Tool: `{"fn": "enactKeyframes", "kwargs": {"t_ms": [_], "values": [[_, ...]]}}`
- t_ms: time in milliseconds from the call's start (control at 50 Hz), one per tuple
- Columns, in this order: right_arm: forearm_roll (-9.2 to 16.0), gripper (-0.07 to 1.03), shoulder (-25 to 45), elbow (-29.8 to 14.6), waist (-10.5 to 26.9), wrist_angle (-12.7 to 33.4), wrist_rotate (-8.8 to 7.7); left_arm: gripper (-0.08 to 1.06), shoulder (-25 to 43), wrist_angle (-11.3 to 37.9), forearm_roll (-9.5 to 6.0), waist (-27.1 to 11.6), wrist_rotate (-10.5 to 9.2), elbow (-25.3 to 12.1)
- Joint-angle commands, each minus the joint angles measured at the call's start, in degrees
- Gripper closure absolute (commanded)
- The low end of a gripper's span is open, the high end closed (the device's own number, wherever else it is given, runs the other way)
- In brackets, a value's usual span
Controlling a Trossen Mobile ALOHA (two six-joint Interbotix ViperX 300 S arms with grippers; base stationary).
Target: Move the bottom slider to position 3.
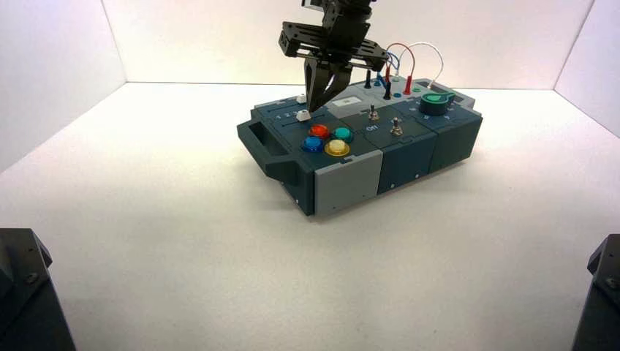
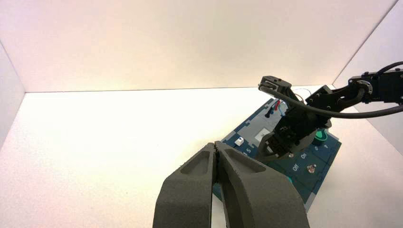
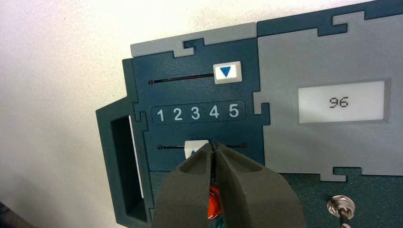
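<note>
Looks nearly done: the right tool (image 3: 215, 145), closed and empty, touches the bottom slider (image 3: 195, 146) on the box's near-left, its knob sitting roughly under position 3 (image 3: 195, 113), maybe needing a nudge.

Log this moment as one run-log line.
task: bottom slider to 3 | right gripper: shut, tips at slider knob, roughly under 3 | left gripper: shut, off the box | display: 96
</note>
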Motion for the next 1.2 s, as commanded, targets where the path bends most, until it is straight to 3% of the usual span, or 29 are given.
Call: {"fn": "enactKeyframes", "kwargs": {"t_ms": [20,620,980,1200], "values": [[0.4,0.98,-0.8,-1.4,0.6,0.0,0.35,1.01,0.4,-0.5,-0.09,0.4,-0.09,-1.3],[0.4,0.98,-0.3,-1.7,0.8,-0.2,0.26,1.01,0.4,-0.5,-0.09,0.4,0.0,-1.3],[-2.6,0.98,-2.2,-1.3,-4.3,0.1,0.26,1.01,0.5,-0.5,-0.26,0.4,-0.09,-1.2],[-2.6,0.98,-4.1,-1.4,-4.1,0.6,0.26,1.01,0.7,-0.6,-0.53,0.4,-0.09,-1.2]]}}
